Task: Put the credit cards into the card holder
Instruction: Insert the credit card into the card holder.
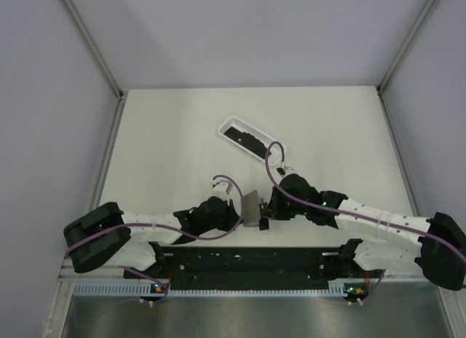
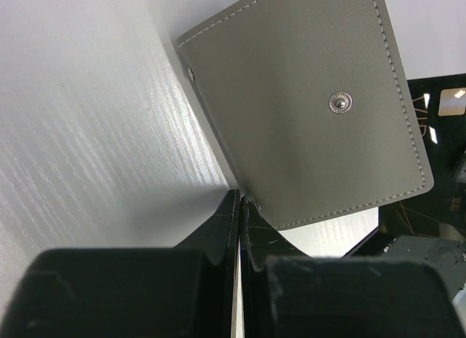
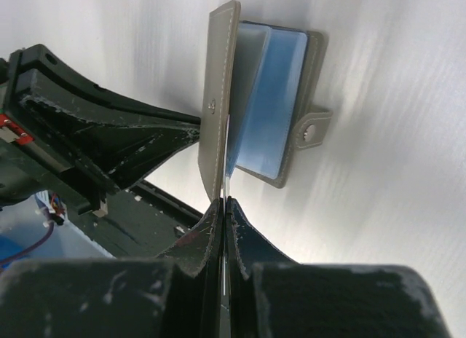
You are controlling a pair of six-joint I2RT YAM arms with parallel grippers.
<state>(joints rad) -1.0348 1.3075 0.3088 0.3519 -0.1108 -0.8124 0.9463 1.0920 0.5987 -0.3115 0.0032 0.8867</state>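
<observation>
Left fingers [image 2: 216, 230] pinching the card holder [image 2: 306, 134] open, right fingers [image 3: 205, 236] closed at its mouth – I am seeing credit cards [image 1: 244, 139] lying in the tray [image 1: 227, 124] and judging none seated yet.

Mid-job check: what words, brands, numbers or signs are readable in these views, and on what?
No text is readable in any view.
card holder: plain grey with stitching, no print.
snap stud: any embossing is too small to read.
black card: pale patches, too blurred to read.
white tray and the dark cards in it: too small to show any text.
</observation>
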